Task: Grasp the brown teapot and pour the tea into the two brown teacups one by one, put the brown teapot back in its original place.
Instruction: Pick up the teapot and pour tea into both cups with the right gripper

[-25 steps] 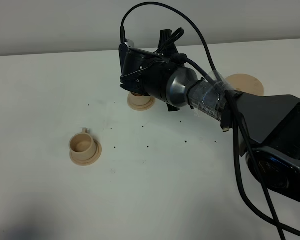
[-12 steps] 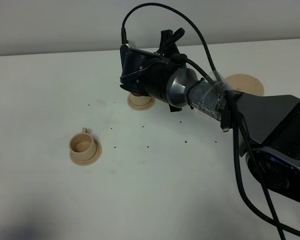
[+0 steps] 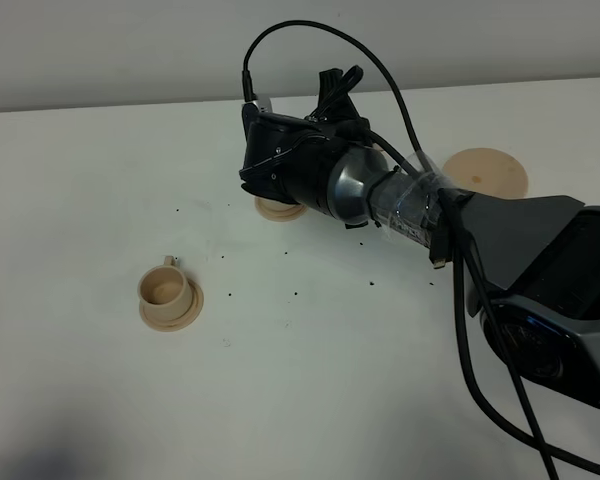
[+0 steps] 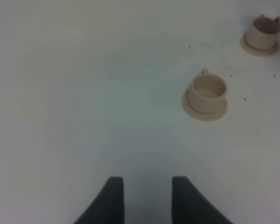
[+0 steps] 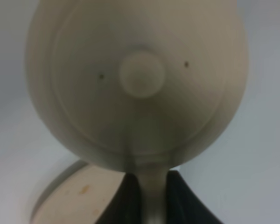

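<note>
My right gripper point(image 5: 151, 201) is shut on the loop handle of the brown teapot point(image 5: 140, 88), which fills the right wrist view with its lid knob facing the camera. In the high view the right arm point(image 3: 320, 175) hides the teapot and hangs over the far teacup, of which only the saucer point(image 3: 280, 210) shows. That far cup shows whole in the left wrist view point(image 4: 261, 33). The near teacup point(image 3: 165, 287) stands on its saucer, also in the left wrist view point(image 4: 206, 92). The wide teapot saucer point(image 3: 490, 170) lies bare at the back right. My left gripper point(image 4: 144, 200) is open and empty.
Small dark specks dot the white table point(image 3: 310, 350) between the cups. Black cables point(image 3: 480, 330) loop over and hang beside the right arm. A tan rim point(image 5: 79, 193) shows beneath the teapot in the right wrist view.
The right wrist has dipped and rolled a little over the far cup, so more of that cup is hidden. The near cup and the left gripper have not moved.
</note>
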{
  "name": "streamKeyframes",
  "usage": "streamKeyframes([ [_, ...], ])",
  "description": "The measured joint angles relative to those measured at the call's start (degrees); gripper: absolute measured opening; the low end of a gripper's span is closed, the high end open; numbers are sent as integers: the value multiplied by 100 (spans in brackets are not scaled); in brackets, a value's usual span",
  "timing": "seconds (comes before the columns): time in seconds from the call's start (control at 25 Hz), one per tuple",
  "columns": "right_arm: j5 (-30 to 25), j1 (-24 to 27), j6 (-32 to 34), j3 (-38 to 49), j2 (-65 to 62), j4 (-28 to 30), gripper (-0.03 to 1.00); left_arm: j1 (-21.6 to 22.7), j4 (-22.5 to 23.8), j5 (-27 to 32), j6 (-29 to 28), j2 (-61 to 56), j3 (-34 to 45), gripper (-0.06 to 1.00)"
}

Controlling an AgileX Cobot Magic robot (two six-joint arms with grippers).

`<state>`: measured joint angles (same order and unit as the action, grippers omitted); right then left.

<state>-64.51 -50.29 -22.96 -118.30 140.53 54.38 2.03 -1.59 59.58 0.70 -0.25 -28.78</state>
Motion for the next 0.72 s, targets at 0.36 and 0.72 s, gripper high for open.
streamKeyframes([
  [0.36, -53, 0, -44, 0, 0, 110, 12, 0, 0, 0, 0, 0, 0, 30],
  [0.72, 1, 0, -207, 0, 0, 219, 12, 0, 0, 0, 0, 0, 0, 30],
])
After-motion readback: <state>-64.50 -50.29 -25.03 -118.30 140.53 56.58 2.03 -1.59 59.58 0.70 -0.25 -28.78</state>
